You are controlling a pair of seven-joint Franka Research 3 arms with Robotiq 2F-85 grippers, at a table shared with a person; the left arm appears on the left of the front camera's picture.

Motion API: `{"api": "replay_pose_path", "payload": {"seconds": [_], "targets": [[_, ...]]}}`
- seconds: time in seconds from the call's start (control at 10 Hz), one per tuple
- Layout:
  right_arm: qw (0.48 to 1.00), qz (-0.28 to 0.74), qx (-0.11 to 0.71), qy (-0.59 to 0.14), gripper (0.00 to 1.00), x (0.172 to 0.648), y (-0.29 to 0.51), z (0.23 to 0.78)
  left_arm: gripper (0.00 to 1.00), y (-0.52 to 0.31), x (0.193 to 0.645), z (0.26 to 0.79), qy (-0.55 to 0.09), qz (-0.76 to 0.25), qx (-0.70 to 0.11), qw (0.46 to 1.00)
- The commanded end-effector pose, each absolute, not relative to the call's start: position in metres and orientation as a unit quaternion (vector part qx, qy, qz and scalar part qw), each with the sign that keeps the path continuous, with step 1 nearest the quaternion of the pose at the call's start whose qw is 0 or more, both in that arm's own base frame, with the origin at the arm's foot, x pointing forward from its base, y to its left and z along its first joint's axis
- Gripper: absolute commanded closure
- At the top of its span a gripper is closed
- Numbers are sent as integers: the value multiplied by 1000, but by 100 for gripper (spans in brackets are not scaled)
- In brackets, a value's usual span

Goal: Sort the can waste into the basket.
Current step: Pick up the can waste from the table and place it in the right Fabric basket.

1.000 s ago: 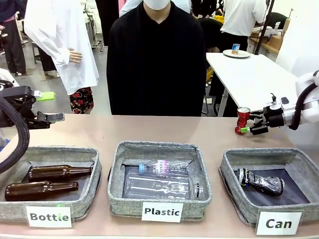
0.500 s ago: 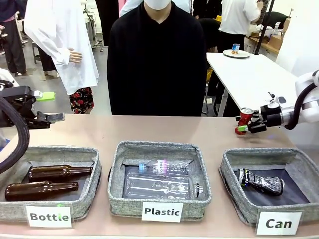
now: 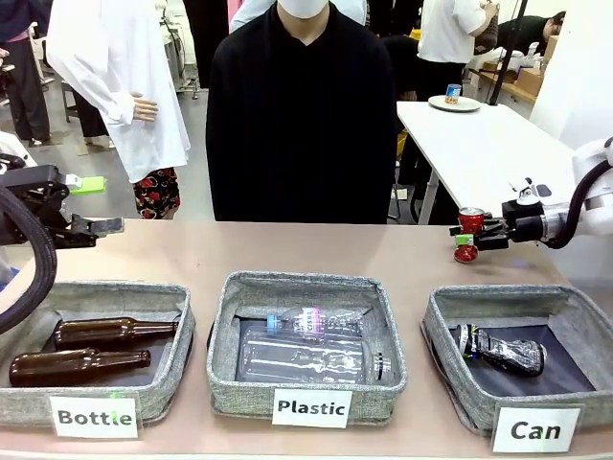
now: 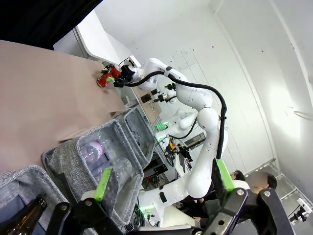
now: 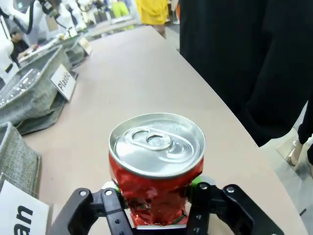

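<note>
We see a busy workshop room with a white table (image 3: 484, 139) behind, and in front a long tan worktop (image 3: 287, 254) across which a person in black (image 3: 302, 115) stands facing us. Three grey woven baskets sit in a row along the near edge. The left one, labelled "Bottle" (image 3: 94, 416), holds two brown glass bottles (image 3: 91, 350) lying on their sides. The middle one, labelled "Plastic" (image 3: 311, 408), holds clear plastic bottles (image 3: 311, 350); we cannot count them surely. The right one is the basket (image 3: 450, 374) labelled "Can", and one crushed black-and-silver can (image 3: 500, 349) lies on its dark floor.

We count three cans in all, the third on the white table behind. The second, a dented red can (image 3: 468, 233) with a silver top, is at the far right of the worktop, beyond the "Can" basket and well apart from it. The right gripper (image 3: 479, 235) has its fingers (image 5: 198, 193) closed on the red can's crumpled body, one on each side, with the can upright and its lower end resting on the surface.

The left gripper (image 3: 91, 206) hovers above the worktop's far left, behind the "Bottle" basket, its fingers spread wide and holding nothing. Nothing lies between the held can and its basket.
</note>
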State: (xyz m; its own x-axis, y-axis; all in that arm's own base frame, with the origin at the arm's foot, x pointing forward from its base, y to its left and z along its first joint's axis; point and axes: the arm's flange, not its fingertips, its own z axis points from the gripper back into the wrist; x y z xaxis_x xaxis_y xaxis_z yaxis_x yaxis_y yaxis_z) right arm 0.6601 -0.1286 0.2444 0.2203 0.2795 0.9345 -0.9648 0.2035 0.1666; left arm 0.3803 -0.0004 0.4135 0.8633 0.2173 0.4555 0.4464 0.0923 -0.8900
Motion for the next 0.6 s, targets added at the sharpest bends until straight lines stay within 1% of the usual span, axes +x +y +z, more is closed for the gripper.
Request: {"api": "replay_pose_path", "payload": {"seconds": [0.0,0.1,0.3,0.4,0.5], "targets": [[652,481,434,-394,95,661,-131,259,0,0,381,416,-247,-77,-671,695],[652,488,431,-389,100,653,-126,272,0,0,381,416,-247,-77,-671,695],[665,506,387,-389,100,624,-107,325,0,0,381,416,-247,-77,-671,695],[686,506,372,-368,100,602,-92,360,0,0,381,416,-247,-77,-671,695],[693,526,362,-336,100,577,-77,388,0,0,381,416,-247,-77,-671,695]]}}
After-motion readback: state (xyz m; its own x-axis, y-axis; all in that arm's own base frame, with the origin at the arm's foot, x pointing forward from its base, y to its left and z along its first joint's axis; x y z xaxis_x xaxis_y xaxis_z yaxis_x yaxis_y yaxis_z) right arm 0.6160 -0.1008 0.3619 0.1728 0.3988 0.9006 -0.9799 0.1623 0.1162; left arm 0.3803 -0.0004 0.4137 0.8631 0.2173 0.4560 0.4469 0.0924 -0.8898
